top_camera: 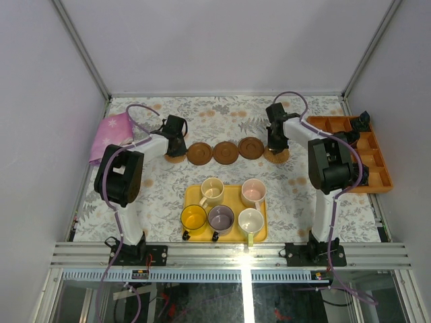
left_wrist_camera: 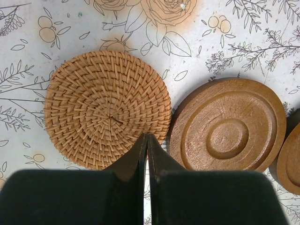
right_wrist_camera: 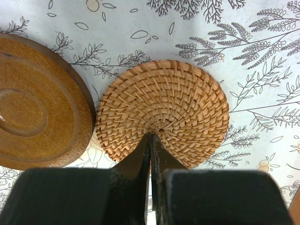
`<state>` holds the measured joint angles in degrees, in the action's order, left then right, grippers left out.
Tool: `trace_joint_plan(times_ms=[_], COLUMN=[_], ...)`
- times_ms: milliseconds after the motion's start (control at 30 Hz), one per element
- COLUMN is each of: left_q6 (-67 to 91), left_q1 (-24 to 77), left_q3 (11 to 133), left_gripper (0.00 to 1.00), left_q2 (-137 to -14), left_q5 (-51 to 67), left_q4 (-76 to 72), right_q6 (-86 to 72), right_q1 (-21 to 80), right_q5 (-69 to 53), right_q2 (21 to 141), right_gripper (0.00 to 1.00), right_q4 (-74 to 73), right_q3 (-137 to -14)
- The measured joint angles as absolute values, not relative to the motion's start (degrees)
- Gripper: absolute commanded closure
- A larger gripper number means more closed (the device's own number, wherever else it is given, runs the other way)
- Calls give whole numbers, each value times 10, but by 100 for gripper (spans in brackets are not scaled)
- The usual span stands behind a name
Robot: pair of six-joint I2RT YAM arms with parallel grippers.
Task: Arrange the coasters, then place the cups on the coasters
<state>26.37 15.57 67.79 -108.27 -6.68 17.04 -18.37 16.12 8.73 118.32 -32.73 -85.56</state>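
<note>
Though wrist views show woven coasters (left_wrist_camera: 108, 110), only overhead shows cups (top_camera: 221, 217).

Tan woven coasters (left_wrist_camera: 108, 110), brown ringed coasters (left_wrist_camera: 228, 130), white floral tablecloth (left_wrist_camera: 262, 28), yellow tray (top_camera: 232, 196), prob. pink-purple cloth (top_camera: 111, 134).

My left arm (top_camera: 121, 176) and right arm (top_camera: 333, 165) both reach forward, elbows folded high. I see the left claw (left_wrist_camera: 145, 140) pointing down, jaws pressed flat together. The right claw (right_wrist_camera: 151, 140) matches it, pointing down with its jaws closed tight.
</note>
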Motion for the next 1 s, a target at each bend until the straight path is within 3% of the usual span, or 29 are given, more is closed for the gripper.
trace_joint_plan(times_ms=[400, 733, 1000], left_q6=[270, 270, 272], left_q1=[153, 153, 148], left_q3=[678, 677, 675], left_gripper=[100, 100, 100], left_q2=[-1082, -1037, -1043], left_q5=[-66, -63, -84], left_q4=[171, 174, 174], right_q6=[-184, -180, -172], right_q1=[163, 168, 173], right_q5=[93, 93, 60], right_q2=[1190, 1180, 1093], right_gripper=[94, 67, 66], right_q4=[-341, -351, -316], right_q3=[-869, -868, -841])
